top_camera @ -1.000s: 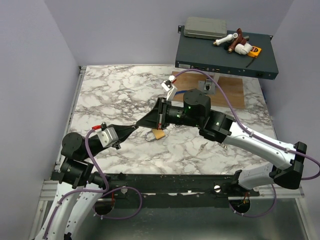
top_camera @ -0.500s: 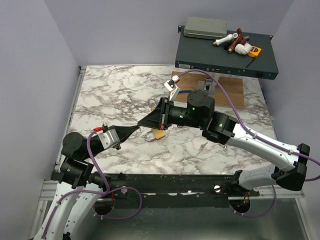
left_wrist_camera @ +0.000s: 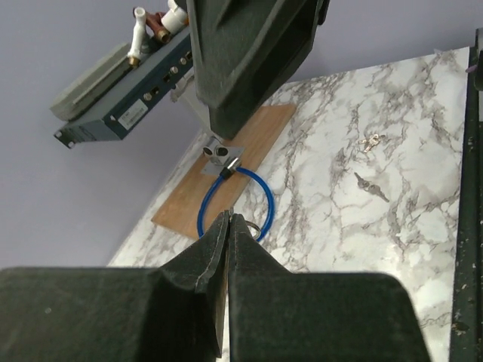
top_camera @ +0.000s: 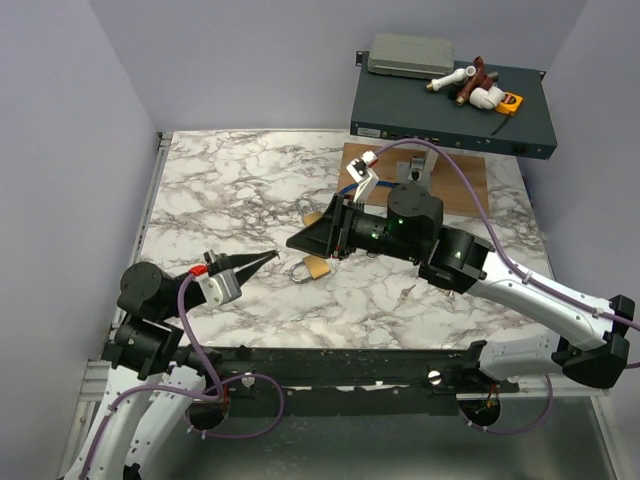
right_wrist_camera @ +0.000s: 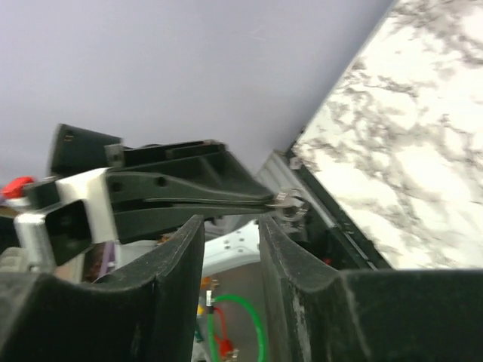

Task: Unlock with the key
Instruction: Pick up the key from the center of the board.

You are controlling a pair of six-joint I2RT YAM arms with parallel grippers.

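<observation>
My left gripper (top_camera: pixel 272 257) is shut on the small silvery key. In the right wrist view the key (right_wrist_camera: pixel 289 205) sticks out of the left fingertips. In the left wrist view only its ring (left_wrist_camera: pixel 261 224) peeks past my closed left gripper (left_wrist_camera: pixel 229 218). My right gripper (top_camera: pixel 293 243) is open and empty and faces the left fingertips with a small gap; the left gripper lies across beyond its fingertips. A brass padlock (top_camera: pixel 316 267) with a silver shackle lies on the marble table (top_camera: pixel 220 190) just right of both tips.
A second brass padlock (top_camera: pixel 312 217) lies partly behind the right gripper. Loose keys (left_wrist_camera: pixel 370 142) lie on the marble. A blue cable loop (left_wrist_camera: pixel 202 215) runs from a metal block (left_wrist_camera: pixel 221 153) on a wooden board (top_camera: pixel 460 185). A dark rack unit (top_camera: pixel 450 115) stands at the back.
The right gripper has drawn back to the right, away from the left fingertips. The left wrist has turned slightly, still shut on the key.
</observation>
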